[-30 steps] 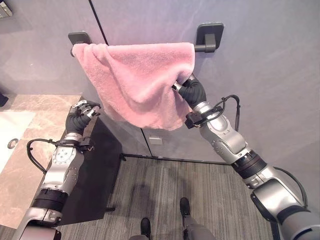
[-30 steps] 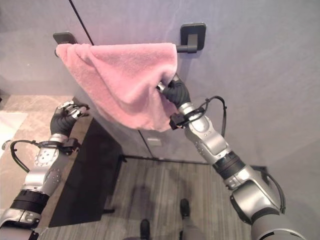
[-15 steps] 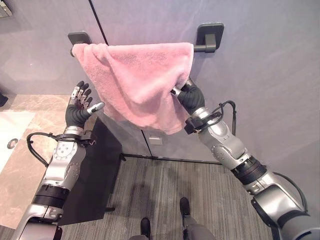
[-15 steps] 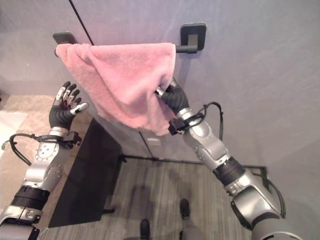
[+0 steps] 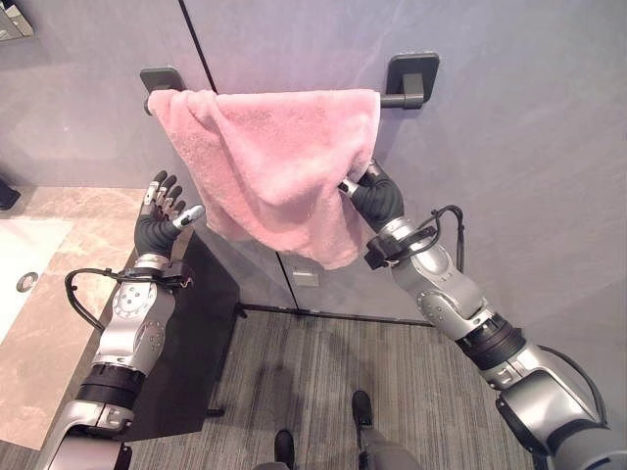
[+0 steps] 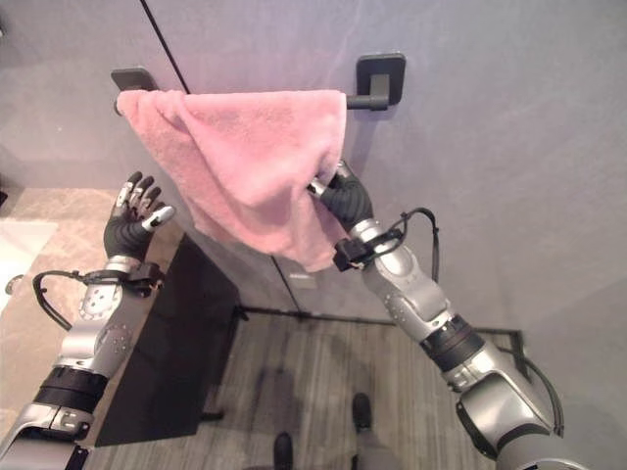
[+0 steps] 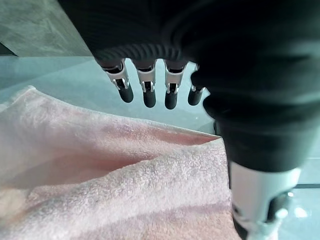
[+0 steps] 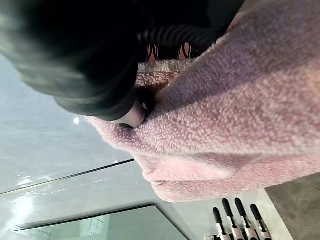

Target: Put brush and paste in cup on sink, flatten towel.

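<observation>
towel (image 5: pixel 274 162): hanging bunched along the bar (image 5: pixel 392 97), running left-right
right robot hand (image 5: pixel 370 193): pinching its right edge
left robot hand (image 5: pixel 162 211): fingers spreading, hovering just left, apart

Wall-mounted black rail (image 5: pixel 404 96), marble counter (image 5: pixel 39 333)

Both eye views look down from head height at the wall, sharing the pink towel (image 5: pixel 274 166) upper centre. Wrist views sit very close to that towel.
</observation>
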Robot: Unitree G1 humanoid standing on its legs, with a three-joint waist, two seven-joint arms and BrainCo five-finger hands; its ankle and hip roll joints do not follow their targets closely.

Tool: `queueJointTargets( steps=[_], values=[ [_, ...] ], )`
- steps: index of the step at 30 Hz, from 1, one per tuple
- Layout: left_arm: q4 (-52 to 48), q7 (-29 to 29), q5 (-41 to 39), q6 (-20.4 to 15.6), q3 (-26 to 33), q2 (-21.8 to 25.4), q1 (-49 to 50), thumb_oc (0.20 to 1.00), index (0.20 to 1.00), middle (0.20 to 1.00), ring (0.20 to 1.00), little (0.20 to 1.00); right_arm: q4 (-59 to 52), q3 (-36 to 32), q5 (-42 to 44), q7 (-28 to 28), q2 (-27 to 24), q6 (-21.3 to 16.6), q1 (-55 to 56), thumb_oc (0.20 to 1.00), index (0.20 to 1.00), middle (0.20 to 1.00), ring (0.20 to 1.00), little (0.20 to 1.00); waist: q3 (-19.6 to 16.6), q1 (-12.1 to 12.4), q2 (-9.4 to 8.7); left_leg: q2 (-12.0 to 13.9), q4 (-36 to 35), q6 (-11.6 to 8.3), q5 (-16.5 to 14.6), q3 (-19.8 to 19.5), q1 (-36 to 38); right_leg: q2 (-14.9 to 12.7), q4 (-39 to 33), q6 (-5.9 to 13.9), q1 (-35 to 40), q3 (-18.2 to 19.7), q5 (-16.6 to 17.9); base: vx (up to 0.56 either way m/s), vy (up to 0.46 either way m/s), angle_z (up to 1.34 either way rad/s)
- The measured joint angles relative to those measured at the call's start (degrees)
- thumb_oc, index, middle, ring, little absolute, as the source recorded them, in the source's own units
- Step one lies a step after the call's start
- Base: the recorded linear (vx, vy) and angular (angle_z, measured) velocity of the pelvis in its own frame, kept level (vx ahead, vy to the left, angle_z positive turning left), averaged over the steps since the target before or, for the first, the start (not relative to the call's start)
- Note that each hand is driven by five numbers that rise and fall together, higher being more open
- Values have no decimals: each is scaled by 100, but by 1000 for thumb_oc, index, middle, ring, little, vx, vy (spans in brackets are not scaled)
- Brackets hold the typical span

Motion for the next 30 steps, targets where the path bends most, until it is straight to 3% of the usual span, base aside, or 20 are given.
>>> queueJointTargets(
  steps=[4, 7, 8, 12, 17, 18, 20, 22, 26, 30],
  values=[
    [258, -36, -441, -1, -12, -116, -80, 831, 831, 831, 831, 831, 0, 1, 3, 41, -11, 0, 3, 200, 200, 200, 200, 200, 0, -92, 0, 3, 0, 1, 1, -58, -19, -2, 0, -1, -2, -25, -1, -10, -2, 3],
    [552, -58, -698, 11, -150, -209, -240, 837, 837, 837, 837, 837, -2, 1, 4, 53, -13, -7, 2, 200, 200, 200, 200, 200, 2, -151, -4, 2, 1, 0, 2, -60, -75, -4, -1, 0, -38, -29, -1, 0, 0, 0],
    [620, -84, -836, 12, -176, -220, -318, 793, 793, 793, 793, 793, -1, 4, 5, 52, -17, -10, 4, 200, 200, 200, 200, 200, 2, -169, -5, 5, 1, -1, 2, -60, -99, -1, 0, 0, -74, -29, -1, 0, 0, 0],
    [893, -126, -883, 11, -331, -222, -602, 749, 749, 749, 749, 749, -1, 5, 5, 50, -41, -22, 4, 200, 200, 200, 200, 200, 8, -228, -14, 4, 2, -1, 2, -45, -167, -1, -1, 1, -151, -24, -5, 0, 0, 0],
    [1143, -123, -1022, 27, -429, -224, -896, 752, 752, 752, 752, 752, -3, 57, 5, 45, -48, -28, 3, 200, 200, 200, 200, 200, 43, -300, -67, 4, 2, 0, -1, 80, -224, 10, -1, 6, -248, 22, -2, -2, 8, -7],
    [1144, -121, -1040, 27, -454, -224, -935, 708, 708, 708, 708, 708, -3, 57, 5, 43, -48, -29, 2, 200, 200, 200, 200, 200, 45, -310, -70, 4, 2, 0, -6, 84, -229, 11, -1, 12, -254, 25, -9, 0, 0, 0],
    [1193, -122, -1039, 27, -602, -223, -1074, 696, 696, 696, 696, 696, -3, 75, 5, 37, -37, -39, -5, 200, 200, 200, 200, 200, 50, -350, -79, 0, 2, 0, -12, 86, -276, 8, -1, 22, -301, 35, -17, 0, 0, 0],
    [1199, -119, -1040, 27, -617, -223, -1155, 608, 608, 608, 608, 608, -3, 153, 5, 28, -35, -44, -21, 200, 200, 200, 200, 200, 75, -382, -114, -8, 2, 1, -12, 117, -320, 9, -1, 24, -362, 73, -3, 11, 5, -6],
    [1288, -121, -1039, 28, -650, -224, -1275, 592, 592, 592, 592, 592, -3, 200, 5, 19, -44, -61, -22, 200, 200, 200, 200, 200, 78, -433, -118, -17, 3, 3, -15, 177, -392, 14, -1, 25, -462, 141, 10, 20, 6, -9],
    [1330, -123, -1030, 29, -843, -223, -1424, 388, 388, 388, 388, 388, -2, 232, 4, 7, -42, -68, -18, 200, 200, 200, 200, 200, 86, -442, -127, -20, 2, 3, -15, 238, -389, 17, -1, 25, -480, 171, 18, 16, 3, -4]
  ],
)
